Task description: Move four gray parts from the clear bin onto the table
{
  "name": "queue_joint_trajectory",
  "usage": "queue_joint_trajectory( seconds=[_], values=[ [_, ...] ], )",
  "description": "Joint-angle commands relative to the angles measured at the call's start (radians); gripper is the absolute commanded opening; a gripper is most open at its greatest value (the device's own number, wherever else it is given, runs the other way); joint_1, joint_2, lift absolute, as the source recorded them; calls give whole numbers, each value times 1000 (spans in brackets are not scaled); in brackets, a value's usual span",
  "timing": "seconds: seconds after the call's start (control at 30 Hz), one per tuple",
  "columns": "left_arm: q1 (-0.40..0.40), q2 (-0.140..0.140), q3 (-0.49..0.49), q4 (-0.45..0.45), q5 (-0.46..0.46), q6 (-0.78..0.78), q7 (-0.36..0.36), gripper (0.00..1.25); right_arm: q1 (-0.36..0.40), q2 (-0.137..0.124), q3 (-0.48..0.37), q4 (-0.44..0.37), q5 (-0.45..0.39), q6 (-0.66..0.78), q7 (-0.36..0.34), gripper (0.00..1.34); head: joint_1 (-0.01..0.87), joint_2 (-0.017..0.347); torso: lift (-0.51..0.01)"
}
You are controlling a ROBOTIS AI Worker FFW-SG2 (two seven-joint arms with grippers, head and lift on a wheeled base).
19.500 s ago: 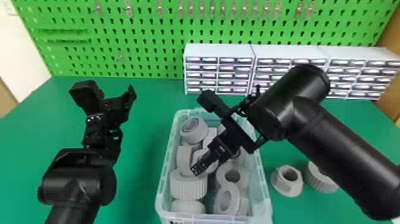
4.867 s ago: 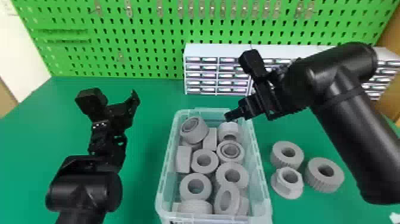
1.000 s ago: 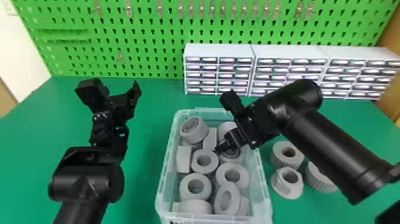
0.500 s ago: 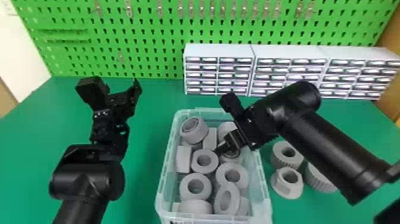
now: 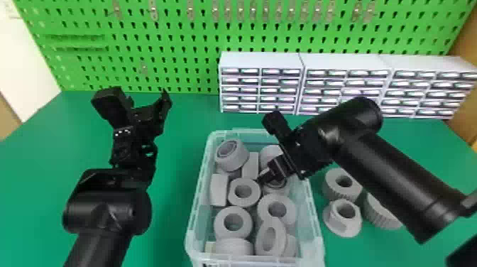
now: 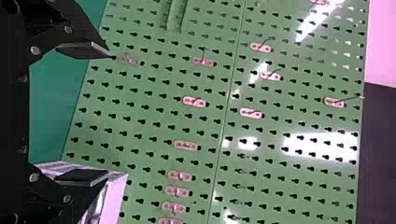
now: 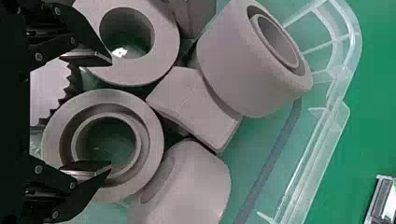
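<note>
In the head view my right gripper (image 5: 265,175) is low over the right side of the clear bin (image 5: 315,216), among the gray parts. My right gripper (image 7: 111,115) stands open in its wrist view. One fingertip overlaps the opening of a gray stepped ring (image 7: 60,140); the other overlaps the edge of a neighbouring ring (image 7: 168,44). Right of the bin, a ribbed ring (image 5: 332,183), a flanged part (image 5: 333,218) and another ribbed ring (image 5: 378,214) rest on the table. My left gripper (image 5: 148,103), also open (image 6: 112,114), is parked left of the bin.
Several gray rings, such as one at the front (image 5: 220,222), fill the bin. White drawer cabinets (image 5: 261,88) stand behind it, before a green pegboard (image 5: 184,42). The right forearm passes over the table (image 5: 433,152) beside the three parts.
Since the oldest frame, a ribbed ring from the bin has come to the table. The right gripper has since lowered leftward from the bin's back right, barely moving in the last second.
</note>
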Motion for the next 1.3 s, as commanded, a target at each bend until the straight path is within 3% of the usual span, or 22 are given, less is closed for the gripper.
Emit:
queue_joint_trajectory(
  seconds=[0.0,0.97,1.27],
  values=[
    [-6,0,-7,6,2,-4,-1,899,-3,0,7,8,-7,-11,-1,861,693,72,-52],
    [-21,0,-21,24,11,-27,1,899,-7,8,96,131,-62,-124,1,859,693,72,-52],
    [-21,0,-21,26,11,-30,1,899,-18,11,102,127,-67,-112,-1,569,693,72,-52]
  ],
)
